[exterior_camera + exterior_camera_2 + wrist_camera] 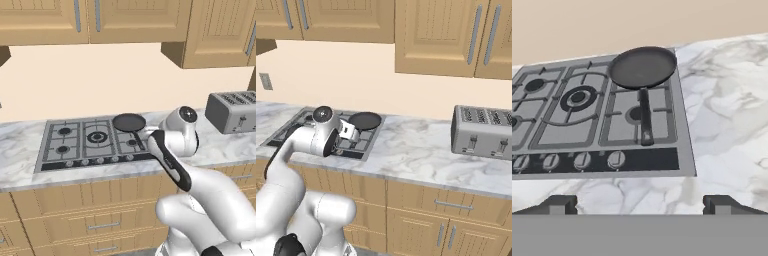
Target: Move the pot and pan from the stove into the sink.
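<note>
Home kitchen: gas stove (90, 142), marble counter (421, 150), wood cabinets (456, 35), toaster (483, 132).

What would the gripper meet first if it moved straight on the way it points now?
Probably the stove, near the pan handle's tip. The open gripper looks forward and down over the counter edge at it. Depth is unclear, so it might touch the handle first.

I see a grey toaster (483, 132) on the marble counter (416, 150), against the beige wall (125, 80). Wooden upper cabinets (446, 35) hang above the toaster, wooden drawers (456, 210) below it.
</note>
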